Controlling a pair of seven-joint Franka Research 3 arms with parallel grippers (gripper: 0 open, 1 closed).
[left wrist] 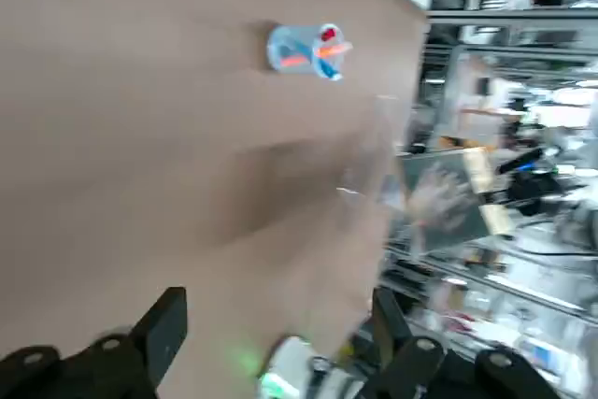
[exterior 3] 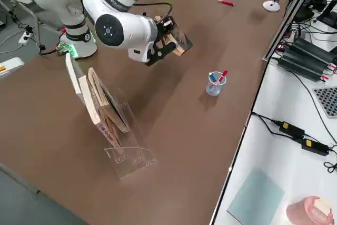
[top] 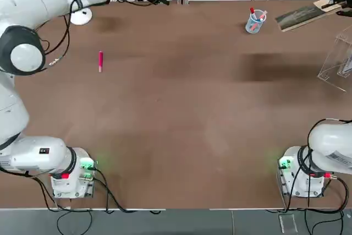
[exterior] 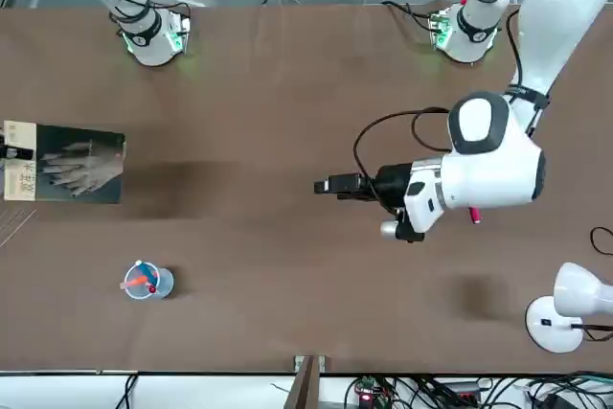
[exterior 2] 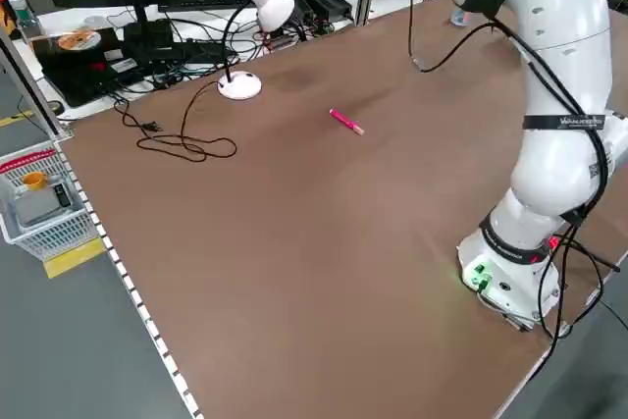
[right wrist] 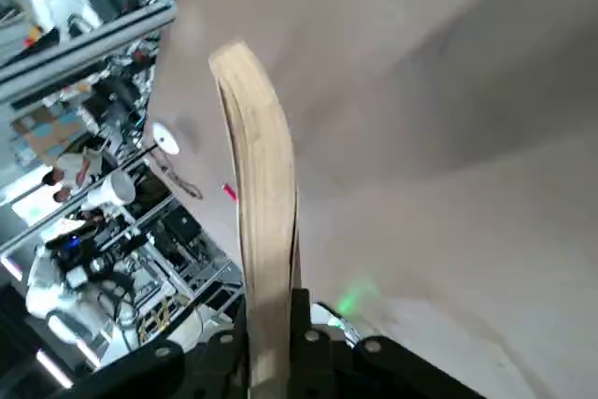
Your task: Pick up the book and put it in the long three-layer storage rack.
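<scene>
Book (exterior: 80, 166), dark-covered, cream-edged: one, clamped in the right hand (right wrist: 271, 362), aloft near the clear rack (exterior 3: 129, 154). Left hand (left wrist: 271, 334): one, wide, above the desk (top: 165, 125).

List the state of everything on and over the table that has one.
Book: gripped, held above the table
Right gripper: shut on the book
Left gripper: open, over the table
Storage rack: standing, books in it
Pen cup: upright, holding pens
Pink marker: lying flat
</scene>
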